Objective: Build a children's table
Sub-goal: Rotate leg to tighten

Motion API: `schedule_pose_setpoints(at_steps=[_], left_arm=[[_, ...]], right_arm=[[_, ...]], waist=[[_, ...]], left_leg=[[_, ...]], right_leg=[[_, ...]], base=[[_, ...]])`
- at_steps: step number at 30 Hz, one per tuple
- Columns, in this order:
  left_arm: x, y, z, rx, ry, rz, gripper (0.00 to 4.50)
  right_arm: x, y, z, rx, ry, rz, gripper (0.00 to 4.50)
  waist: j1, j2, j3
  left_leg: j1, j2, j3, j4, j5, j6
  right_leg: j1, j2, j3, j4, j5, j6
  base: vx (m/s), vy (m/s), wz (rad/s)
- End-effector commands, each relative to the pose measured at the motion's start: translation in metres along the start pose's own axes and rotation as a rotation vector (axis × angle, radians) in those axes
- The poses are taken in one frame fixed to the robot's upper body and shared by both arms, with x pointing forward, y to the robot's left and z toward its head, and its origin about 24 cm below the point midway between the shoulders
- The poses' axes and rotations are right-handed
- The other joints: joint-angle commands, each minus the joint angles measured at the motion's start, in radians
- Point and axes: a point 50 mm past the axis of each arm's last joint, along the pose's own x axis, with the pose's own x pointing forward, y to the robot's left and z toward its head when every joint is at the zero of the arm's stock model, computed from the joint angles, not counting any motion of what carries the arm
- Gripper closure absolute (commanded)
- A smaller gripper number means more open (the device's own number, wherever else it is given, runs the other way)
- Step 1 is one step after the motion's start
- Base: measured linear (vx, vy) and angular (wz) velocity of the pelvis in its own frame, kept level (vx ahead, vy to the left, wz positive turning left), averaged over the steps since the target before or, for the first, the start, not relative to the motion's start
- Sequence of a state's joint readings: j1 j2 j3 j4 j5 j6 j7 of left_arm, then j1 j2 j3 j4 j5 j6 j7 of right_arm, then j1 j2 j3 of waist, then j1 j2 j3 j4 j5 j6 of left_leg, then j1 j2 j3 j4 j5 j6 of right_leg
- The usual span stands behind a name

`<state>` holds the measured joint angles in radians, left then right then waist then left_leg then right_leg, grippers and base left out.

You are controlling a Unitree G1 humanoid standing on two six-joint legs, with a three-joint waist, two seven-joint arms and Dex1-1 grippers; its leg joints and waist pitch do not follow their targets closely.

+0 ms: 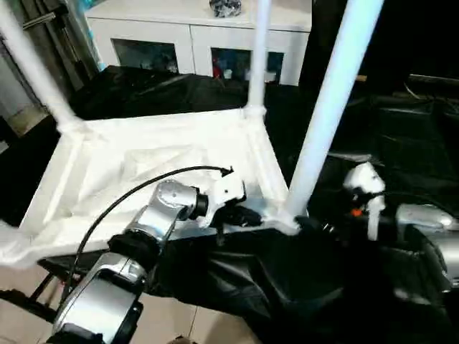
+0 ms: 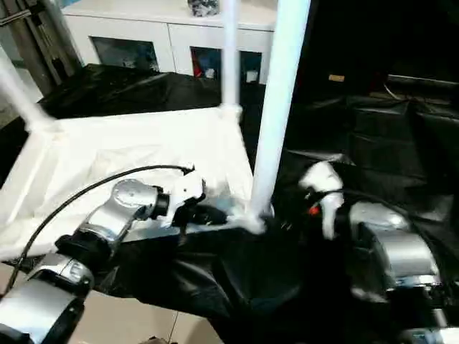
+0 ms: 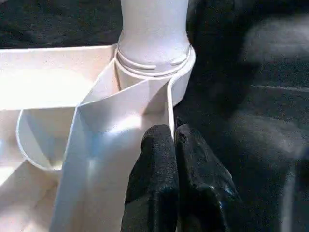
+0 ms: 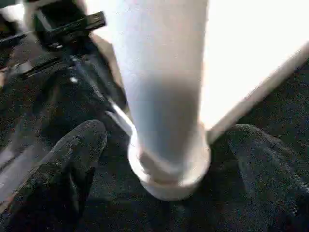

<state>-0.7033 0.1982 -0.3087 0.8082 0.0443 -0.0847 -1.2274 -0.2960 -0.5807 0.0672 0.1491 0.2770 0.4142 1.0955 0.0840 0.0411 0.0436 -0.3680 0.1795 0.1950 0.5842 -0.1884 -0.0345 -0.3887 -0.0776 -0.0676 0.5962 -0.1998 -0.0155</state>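
Currently the tabletop (image 1: 154, 168) lies upside down, ribbed underside up, on the black-draped work table (image 1: 401, 136). 4 legs stand upright in its corner sockets: the near leg (image 1: 326, 107) in the corner closest to the grippers, a far leg (image 1: 257, 54) in the corner behind it, a third leg (image 1: 32, 68) at the far left corner, and a fourth at the near left corner.

The left gripper (image 3: 174, 145) is fully closed, its 2 black fingers (image 3: 154, 164) pressed together with their tips at the thin outer wall of the tabletop, just beside the near leg's socket (image 3: 154, 72). Whether the wall is pinched between them cannot be told.

The right gripper (image 4: 164, 145) is spread wide, 1 finger (image 4: 72, 159) on each side of the near leg's base, apart from it.

A white cabinet (image 1: 193, 32) stands behind the work table.
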Motion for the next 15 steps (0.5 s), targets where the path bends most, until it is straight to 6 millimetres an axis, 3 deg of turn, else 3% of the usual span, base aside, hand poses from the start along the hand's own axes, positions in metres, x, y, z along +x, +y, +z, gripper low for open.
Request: schedule_pose_setpoints(at_steps=[1,7,8,9,10,11,14,15], left_arm=[[0.003,-0.005,0.003,0.037,0.005,-0.054,4.5],[0.002,-0.006,0.002,0.041,0.009,-0.07,4.5],[0.002,-0.007,0.001,0.041,0.011,-0.074,4.5],[0.001,-0.007,0.001,0.044,0.01,-0.069,4.5],[0.001,-0.007,0.001,0.045,0.009,-0.066,4.5],[0.001,-0.007,0.0,0.041,0.005,-0.057,4.5],[-0.002,-0.007,-0.001,0.033,0.0,-0.045,4.5],[-0.003,-0.007,-0.001,0.034,0.0,-0.041,4.5]], right_arm=[[0.004,0.004,0.004,-0.037,0.013,0.039,0.05],[0.016,0.0,0.007,-0.07,0.027,0.027,0.05],[0.018,-0.001,0.008,-0.075,0.025,0.018,0.05],[0.02,-0.001,0.009,-0.081,0.023,0.014,0.05],[0.02,-0.001,0.009,-0.083,0.022,0.014,0.05],[0.019,0.0,0.008,-0.085,0.024,0.017,0.05],[0.008,0.001,0.006,-0.088,0.034,0.019,0.05],[0.006,0.002,0.006,-0.089,0.036,0.018,0.05]], waist=[[-0.005,-0.012,-0.061],[0.001,-0.011,-0.063],[0.001,-0.011,-0.063],[0.001,-0.018,-0.064],[0.001,-0.015,-0.064],[0.001,-0.026,-0.064],[0.004,-0.024,-0.064],[0.006,-0.027,-0.064]], left_leg=[[0.013,0.062,-0.023,-0.056,-0.139,0.103],[0.015,0.062,-0.023,-0.056,-0.138,0.078],[0.013,0.061,-0.023,-0.056,-0.128,0.08],[0.009,0.061,-0.024,-0.055,-0.114,0.086],[0.012,0.06,-0.022,-0.054,-0.109,0.092],[0.01,0.06,-0.021,-0.053,-0.108,0.096],[0.009,0.061,-0.022,-0.052,-0.089,0.11],[0.01,0.062,-0.021,-0.051,-0.088,0.114]], right_leg=[[0.048,-0.076,0.046,-0.065,-0.09,-0.259],[0.049,-0.078,0.048,-0.06,-0.075,-0.257],[0.05,-0.077,0.047,-0.058,-0.053,-0.26],[0.053,-0.079,0.047,-0.052,-0.034,-0.264],[0.05,-0.077,0.047,-0.054,-0.028,-0.264],[0.052,-0.078,0.047,-0.054,-0.027,-0.264],[0.052,-0.08,0.047,-0.051,-0.025,-0.261],[0.053,-0.079,0.048,-0.051,-0.029,-0.256]], base=[[0.0,0.0,0.0],[0.0,0.0,0.0],[0.0,0.0,0.0],[0.0,0.0,0.0],[0.0,0.0,0.0],[0.0,0.0,0.0],[0.0,0.0,0.0],[0.0,0.0,0.0]])
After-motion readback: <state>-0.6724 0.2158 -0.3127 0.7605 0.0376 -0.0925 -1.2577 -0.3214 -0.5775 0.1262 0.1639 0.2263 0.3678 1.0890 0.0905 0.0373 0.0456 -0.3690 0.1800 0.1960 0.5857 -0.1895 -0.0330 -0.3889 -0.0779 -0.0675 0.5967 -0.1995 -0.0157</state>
